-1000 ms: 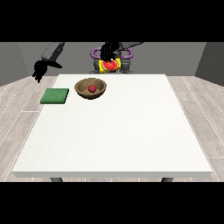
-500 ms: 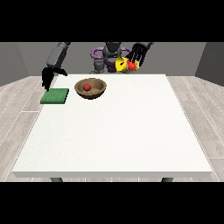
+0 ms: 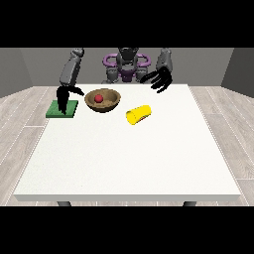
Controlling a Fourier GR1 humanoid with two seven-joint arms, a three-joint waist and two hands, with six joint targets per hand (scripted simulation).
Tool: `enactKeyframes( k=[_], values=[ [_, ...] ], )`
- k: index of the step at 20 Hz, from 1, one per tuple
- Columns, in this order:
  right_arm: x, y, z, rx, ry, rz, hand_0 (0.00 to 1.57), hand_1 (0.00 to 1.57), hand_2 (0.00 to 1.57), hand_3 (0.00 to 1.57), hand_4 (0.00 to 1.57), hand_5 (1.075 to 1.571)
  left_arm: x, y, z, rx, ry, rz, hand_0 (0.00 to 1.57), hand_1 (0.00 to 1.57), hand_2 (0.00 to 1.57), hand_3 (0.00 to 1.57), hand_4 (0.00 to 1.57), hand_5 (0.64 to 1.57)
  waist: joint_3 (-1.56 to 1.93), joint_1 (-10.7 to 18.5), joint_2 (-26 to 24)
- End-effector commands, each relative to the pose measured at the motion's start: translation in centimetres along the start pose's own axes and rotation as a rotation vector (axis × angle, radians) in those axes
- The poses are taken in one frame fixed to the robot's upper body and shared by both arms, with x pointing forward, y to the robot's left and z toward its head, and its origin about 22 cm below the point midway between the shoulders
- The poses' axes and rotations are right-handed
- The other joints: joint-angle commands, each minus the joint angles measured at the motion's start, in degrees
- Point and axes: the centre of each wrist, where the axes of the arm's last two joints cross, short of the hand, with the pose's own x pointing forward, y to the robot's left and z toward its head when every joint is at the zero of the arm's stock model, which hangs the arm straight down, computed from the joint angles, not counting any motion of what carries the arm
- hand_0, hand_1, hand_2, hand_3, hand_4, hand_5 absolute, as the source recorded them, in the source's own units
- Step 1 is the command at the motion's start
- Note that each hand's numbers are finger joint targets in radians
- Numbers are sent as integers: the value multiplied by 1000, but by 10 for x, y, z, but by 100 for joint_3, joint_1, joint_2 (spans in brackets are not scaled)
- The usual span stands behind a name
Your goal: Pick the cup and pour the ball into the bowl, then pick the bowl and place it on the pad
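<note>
A brown bowl point(image 3: 102, 100) stands on the table's far left part with a red ball point(image 3: 98, 98) inside it. To its right a yellow cup point(image 3: 138, 115) lies on its side on the table, its mouth facing the camera and left. The green pad point(image 3: 63, 108) lies left of the bowl. The hand at the view's left point(image 3: 63, 98) hangs over the pad, fingers straight and pointing down. The hand at the view's right point(image 3: 158, 80) hovers above the table's far edge, fingers spread, holding nothing, well apart from the cup.
The white table point(image 3: 129, 158) stretches wide toward the camera. The robot's torso point(image 3: 127, 67) stands behind the far edge. Grey floor surrounds the table.
The cup has left the hand at the view's right and now lies on the table right of the bowl. The hand at the view's left has come down over the pad.
</note>
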Motion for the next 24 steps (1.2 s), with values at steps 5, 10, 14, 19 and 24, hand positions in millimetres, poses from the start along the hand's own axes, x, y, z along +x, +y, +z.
enactKeyframes(
  k=[5, 10, 14, 19, 24],
  values=[
    [-21, 59, -1, 96, 113, 11, 0, 0, 0, 0, 185, 1544, -77, 7, 47, -7, 163, 225, 0, 0, 0, 0, 0, 1520, 20, -535, -442],
    [-55, 72, 25, 121, 187, 23, 0, 0, 0, 0, 0, 1544, -60, 16, 21, 15, 187, 250, 0, 0, 0, 0, 0, 1531, 26, -637, -642],
    [-53, 53, 23, 78, 160, -8, 0, 0, 0, 0, 193, 1549, -71, 13, 38, 6, 143, 233, 0, 0, 0, 0, 0, 1546, 26, -527, -489],
    [-80, 37, 54, 17, 149, -13, 0, 0, 0, 0, 232, 1545, -38, 29, 12, -48, 47, 244, 0, 0, 0, 0, 0, 1555, 32, -39, -90],
    [-72, 54, 36, -20, 82, -88, 0, 0, 0, 0, 151, 1525, -20, 12, 10, -47, -27, 249, 0, 0, 0, 0, 0, 1558, 32, 174, 230]
  ],
)
